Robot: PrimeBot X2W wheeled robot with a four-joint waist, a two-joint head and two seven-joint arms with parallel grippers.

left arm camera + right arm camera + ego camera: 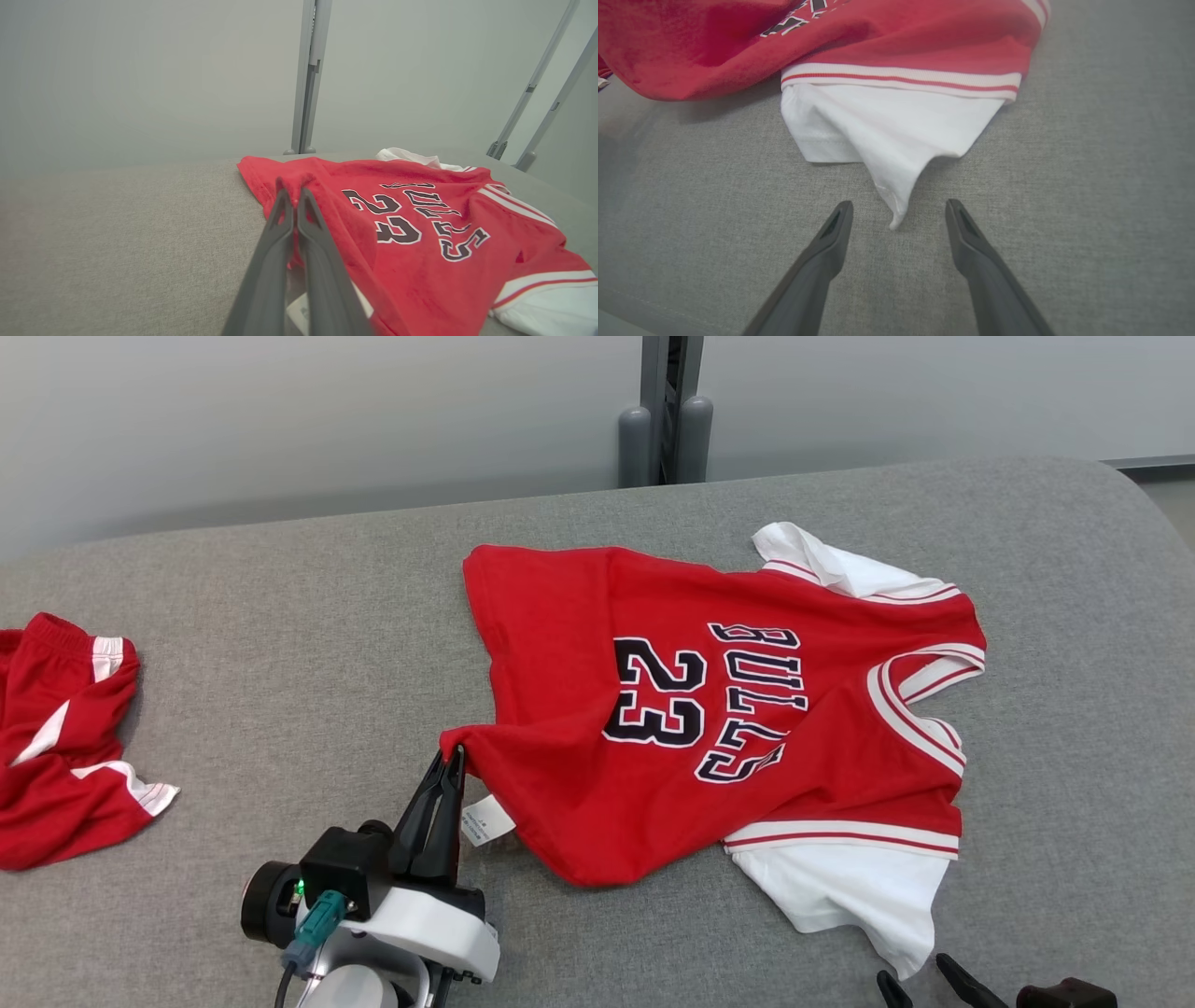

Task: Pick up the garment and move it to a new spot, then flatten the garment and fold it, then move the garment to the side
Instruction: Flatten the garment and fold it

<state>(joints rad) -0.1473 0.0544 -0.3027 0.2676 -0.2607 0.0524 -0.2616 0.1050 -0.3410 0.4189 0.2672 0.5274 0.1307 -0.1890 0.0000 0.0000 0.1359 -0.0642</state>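
Soft, even light with no glare; a crisp head view and wide-angle wrist views.

Diffuse light from above falls on the grey desk (280,644), and the pale wall (280,420) behind it shades gently darker towards its foot. The red jersey (560,709) casts only a faint, soft-edged shadow along its near hem; in the right wrist view that shadow is deeper under the raised red cloth. In the head view the lettering and weave are sharp, and a small green lamp (300,887) glows without spill. In the left wrist view the left pincer (293,191) goes soft near the lens, the near desk loses its weave, and the poles (528,88) at the right edge run aslant beside the upright post (308,74). The right wrist view dims and blurs at its left edge.
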